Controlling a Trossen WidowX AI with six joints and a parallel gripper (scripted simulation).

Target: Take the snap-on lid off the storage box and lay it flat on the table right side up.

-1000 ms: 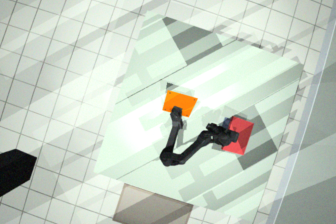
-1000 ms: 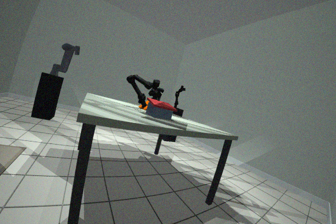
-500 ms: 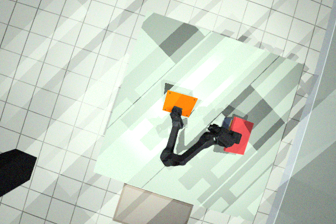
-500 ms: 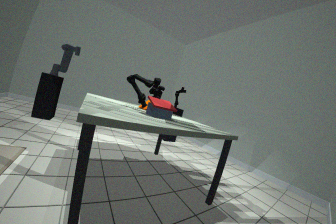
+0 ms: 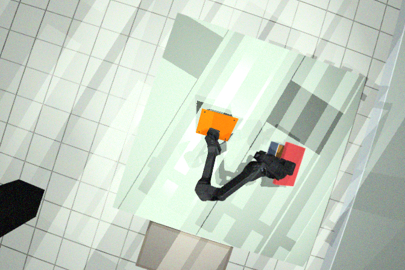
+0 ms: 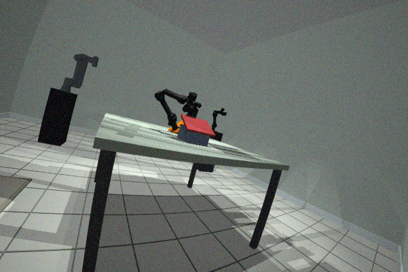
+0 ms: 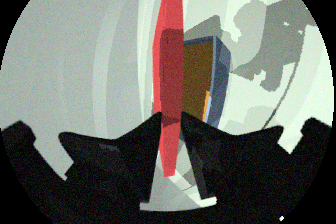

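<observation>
The red lid [image 5: 296, 155] [image 6: 197, 125] [image 7: 171, 72] is tilted over the blue storage box [image 5: 272, 147] [image 6: 194, 137] [image 7: 223, 72]. Its arm-side edge is raised, and its far edge is low at the box's far rim. Whether that edge still touches the rim is too small to tell. The brownish box interior shows through the gap. The box stands on the table. My gripper [image 6: 191, 113] [image 7: 171, 116] is shut on the raised edge of the lid, one finger on each face. In the top view the fingertips are hidden under the hand.
The arm's orange base plate [image 5: 220, 123] [image 6: 174, 129] lies on the table [image 5: 156, 97] [image 6: 148, 149], to the box's left in the top view. The table's edge is beyond the box on its right. Black pedestals [image 5: 19, 205] [image 6: 57, 117] stand off the table. A brown mat [image 5: 163, 247] lies beside the table.
</observation>
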